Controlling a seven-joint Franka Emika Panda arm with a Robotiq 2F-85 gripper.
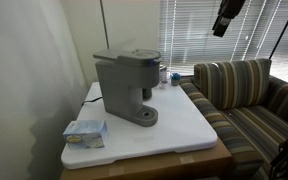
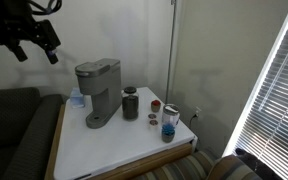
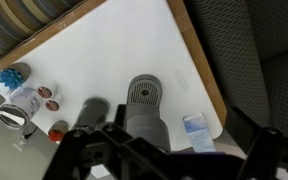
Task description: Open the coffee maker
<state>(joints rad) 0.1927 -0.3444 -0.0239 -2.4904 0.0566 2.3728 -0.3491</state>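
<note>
the gripper (image 2: 38, 50) hangs high, well apart from the coffee maker (image 1: 124, 85), at about 10 o'clock from it in an exterior view, jaws spread and holding nothing. the main risk, as i judge it, is the long descent. a path that drifts could land on the rear of the body rather than the front edge of the lid (image 1: 127, 56), and pressing there would open nothing. a lift with too much sideways pull could slide or tip the tall machine on the smooth white table (image 1: 184, 125), since nothing braces it. a wide swing could also knock the dark cup (image 2: 130, 102) standing just beside it at 3 o'clock, or the jars (image 2: 169, 122) further that way.

the coffee maker is matte grey, a boxy body with an overhanging head and a round drip base. its lid looks shut and flat. it stands on the table toward the wall side, with a small blue box (image 1: 84, 132) near it at 7 o'clock.
</note>
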